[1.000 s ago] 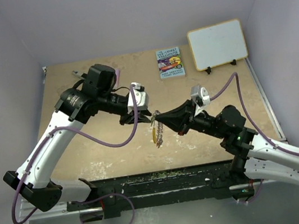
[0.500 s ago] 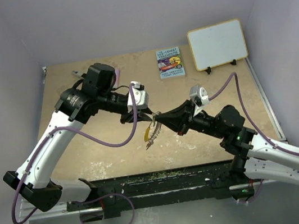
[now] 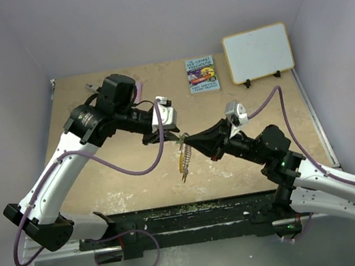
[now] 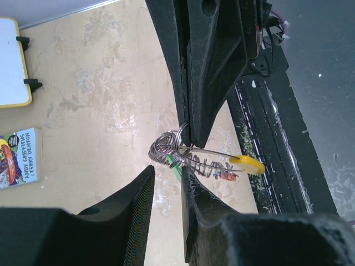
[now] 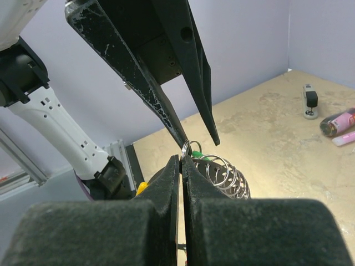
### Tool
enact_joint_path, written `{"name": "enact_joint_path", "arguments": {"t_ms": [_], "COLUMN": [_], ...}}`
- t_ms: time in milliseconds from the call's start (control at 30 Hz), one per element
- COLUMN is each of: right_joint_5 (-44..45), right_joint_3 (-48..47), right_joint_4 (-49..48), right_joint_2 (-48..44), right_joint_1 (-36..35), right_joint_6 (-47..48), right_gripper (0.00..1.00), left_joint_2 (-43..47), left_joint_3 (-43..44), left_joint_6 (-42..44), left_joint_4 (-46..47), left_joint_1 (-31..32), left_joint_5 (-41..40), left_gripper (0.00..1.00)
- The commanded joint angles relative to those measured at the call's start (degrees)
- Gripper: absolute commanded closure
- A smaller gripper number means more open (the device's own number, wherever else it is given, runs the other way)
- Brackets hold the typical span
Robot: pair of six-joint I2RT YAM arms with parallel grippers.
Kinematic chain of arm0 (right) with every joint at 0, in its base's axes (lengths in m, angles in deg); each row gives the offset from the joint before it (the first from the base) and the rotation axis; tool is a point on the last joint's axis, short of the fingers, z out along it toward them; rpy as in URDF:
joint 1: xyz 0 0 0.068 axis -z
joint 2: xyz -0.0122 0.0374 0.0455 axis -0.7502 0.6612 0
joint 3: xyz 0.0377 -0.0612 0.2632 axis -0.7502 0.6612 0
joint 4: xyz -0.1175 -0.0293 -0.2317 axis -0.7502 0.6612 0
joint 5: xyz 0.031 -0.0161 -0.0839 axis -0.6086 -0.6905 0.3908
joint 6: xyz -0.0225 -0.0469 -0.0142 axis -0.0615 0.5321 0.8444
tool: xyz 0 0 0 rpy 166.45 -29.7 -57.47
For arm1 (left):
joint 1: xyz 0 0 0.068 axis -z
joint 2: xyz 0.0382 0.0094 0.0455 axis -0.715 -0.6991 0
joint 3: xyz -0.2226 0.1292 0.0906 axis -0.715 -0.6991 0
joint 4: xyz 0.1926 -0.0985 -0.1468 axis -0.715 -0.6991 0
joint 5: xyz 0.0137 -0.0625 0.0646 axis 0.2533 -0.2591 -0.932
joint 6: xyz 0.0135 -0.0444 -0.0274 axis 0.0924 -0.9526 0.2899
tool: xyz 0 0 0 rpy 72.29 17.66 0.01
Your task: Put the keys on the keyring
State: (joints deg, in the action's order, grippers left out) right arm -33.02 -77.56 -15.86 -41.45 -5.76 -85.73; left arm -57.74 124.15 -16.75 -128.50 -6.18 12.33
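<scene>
Apparently nearly done: right gripper (image 4: 188,133) clamps the keyring (image 4: 247,163), keys (image 4: 227,173) strung on it; left gripper (image 4: 166,169), jaws barely parted, flanks the green tag (image 4: 175,162), hold uncertain.

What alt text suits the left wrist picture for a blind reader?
A black right gripper reaches down from the top, shut on the keyring, a wire loop with a yellow end above the tan table. The left gripper sits below, open.

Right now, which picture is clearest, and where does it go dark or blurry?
Top external view: even soft light, faint shadows, sharp, though the keyring is tiny. Left wrist view: the left gripper is a dark, soft mass; the table behind is crisp. Right wrist view: the right gripper looms blurred up front; the far pink tube is fuzzy.
</scene>
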Motion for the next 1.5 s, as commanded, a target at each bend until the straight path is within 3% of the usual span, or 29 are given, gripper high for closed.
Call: {"name": "enact_joint_path", "arguments": {"t_ms": [0,300,700,900,1467], "right_joint_5": [0.3,1.5,3.1,3.5,12.2], "right_joint_3": [-2.6,-2.4,-1.6,-1.4,-1.3], "right_joint_4": [-4.4,-5.6,-6.6,-7.5,-7.6], "right_joint_2": [0.1,-0.3,-1.8,-1.6,-2.1], "right_joint_1": [-0.3,-0.3,-0.3,-0.3,-0.3], "right_joint_6": [-0.8,-1.5,-2.0,-2.6,-6.2], "right_gripper": [1.00,1.00,1.00,1.00,1.00], "left_joint_2": [-0.2,-0.8,-0.2,-0.5,-0.5], "left_joint_3": [2.5,2.5,1.0,1.3,1.7], "left_joint_6": [0.2,0.6,-0.4,-1.0,-1.9], "left_joint_4": [2.3,1.2,3.0,3.8,3.9], "left_joint_1": [0.3,0.5,0.7,0.7,2.4], "left_joint_5": [3.2,7.7,4.4,3.6,0.5], "left_gripper": [0.70,0.72,0.74,0.96,0.97]}}
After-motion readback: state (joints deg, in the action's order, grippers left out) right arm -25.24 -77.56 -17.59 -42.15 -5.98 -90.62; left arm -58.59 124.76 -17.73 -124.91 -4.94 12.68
